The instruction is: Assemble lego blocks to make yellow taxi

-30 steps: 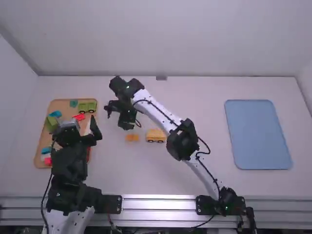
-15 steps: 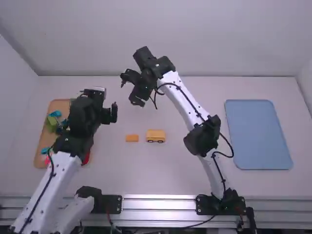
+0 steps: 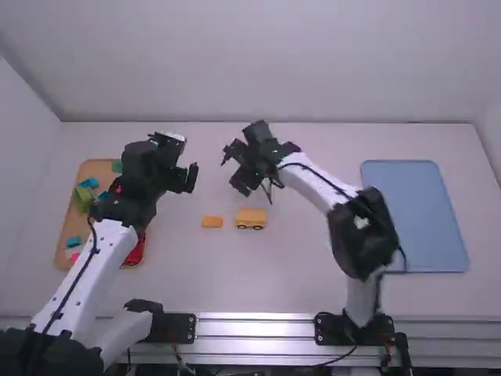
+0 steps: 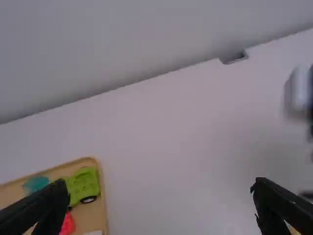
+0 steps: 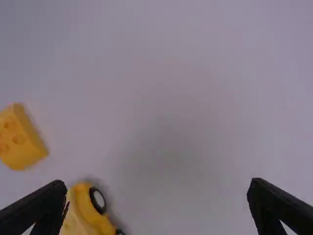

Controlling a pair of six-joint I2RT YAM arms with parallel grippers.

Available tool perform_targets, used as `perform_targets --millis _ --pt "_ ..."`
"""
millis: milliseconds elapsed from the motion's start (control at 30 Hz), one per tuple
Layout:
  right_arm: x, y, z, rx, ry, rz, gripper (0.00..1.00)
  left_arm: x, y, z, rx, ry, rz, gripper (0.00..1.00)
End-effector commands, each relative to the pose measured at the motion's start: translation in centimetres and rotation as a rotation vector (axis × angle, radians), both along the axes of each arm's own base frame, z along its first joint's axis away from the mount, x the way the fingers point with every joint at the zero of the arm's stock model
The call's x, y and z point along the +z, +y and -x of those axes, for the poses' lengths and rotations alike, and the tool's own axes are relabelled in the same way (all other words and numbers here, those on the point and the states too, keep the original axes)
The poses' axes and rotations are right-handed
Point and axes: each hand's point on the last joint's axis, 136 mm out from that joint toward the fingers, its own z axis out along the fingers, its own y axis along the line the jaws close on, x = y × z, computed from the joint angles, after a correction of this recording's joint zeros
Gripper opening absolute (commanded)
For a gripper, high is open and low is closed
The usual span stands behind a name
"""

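Observation:
In the high view my right gripper (image 3: 232, 170) is open above the table, just beyond the yellow wheeled block (image 3: 250, 219). The small yellow brick (image 3: 212, 222) lies left of that block, a narrow gap between them. My left gripper (image 3: 186, 159) hangs open and empty right of the wooden tray. In the right wrist view, the right gripper (image 5: 157, 190) has nothing between its spread fingers; the studded brick (image 5: 20, 139) and wheeled block (image 5: 87, 213), partly behind a finger, are on the table. The left gripper (image 4: 160, 193) shows wide apart in the left wrist view.
The wooden tray (image 3: 98, 169) at the left holds several coloured pieces, including a green wheeled piece (image 4: 83, 186), a teal piece (image 4: 35, 183) and a red car (image 3: 135, 252), partly under the left arm. A blue tray (image 3: 415, 215) lies at the right.
The left gripper has come off the wooden tray toward the table's middle. The right gripper swung away from the camera and rightward, then came back nearer the yellow blocks. Both blocks stayed put.

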Motion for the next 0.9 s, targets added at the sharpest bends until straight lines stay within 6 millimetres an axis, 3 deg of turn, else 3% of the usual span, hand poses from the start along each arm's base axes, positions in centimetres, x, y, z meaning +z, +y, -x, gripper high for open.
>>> perform_targets --millis 0,167,233,267,300,367,500,600,733,867 --pt "4.3 -1.0 2.3 0.055 -0.073 -0.141 0.98 1.3 -3.9 1.6 -0.267 -0.017 0.027 0.99" --pt "3.2 -2.7 5.4 0.129 -0.171 -0.211 0.99 -3.8 -8.3 7.7 -0.828 0.099 -0.136 0.99" --pt "1.8 -4.1 7.1 0.152 -0.175 -0.182 0.99 -5.9 -8.6 8.9 -1.002 0.083 -0.260 0.99" --pt "1.7 -4.2 7.2 0.154 -0.174 -0.179 0.99 -6.0 -8.5 8.9 -1.010 0.082 -0.272 0.99" --pt "0.8 -5.1 8.3 0.176 -0.159 -0.177 0.99 -7.5 -7.7 8.2 -1.051 0.062 -0.408 0.99" --pt "0.5 -5.5 9.4 0.199 -0.121 -0.231 0.99 -9.0 -7.2 8.5 -1.046 0.118 -0.415 0.99" --pt "2.2 -5.9 12.1 0.390 -0.090 -0.439 0.99 -10.0 -8.7 9.0 -1.092 0.097 -0.309 0.99" --pt "3.2 -7.0 12.4 0.447 -0.112 -0.518 0.99 -10.8 -8.5 9.1 -1.158 0.076 -0.366 0.99" --pt "3.2 -8.8 12.9 0.465 -0.104 -0.551 0.99 -12.2 -8.1 8.3 -1.198 0.042 -0.227 0.99" --pt "2.8 -9.0 13.3 0.491 -0.117 -0.529 0.99 -14.1 -6.8 7.5 -1.203 0.010 -0.048 0.99"
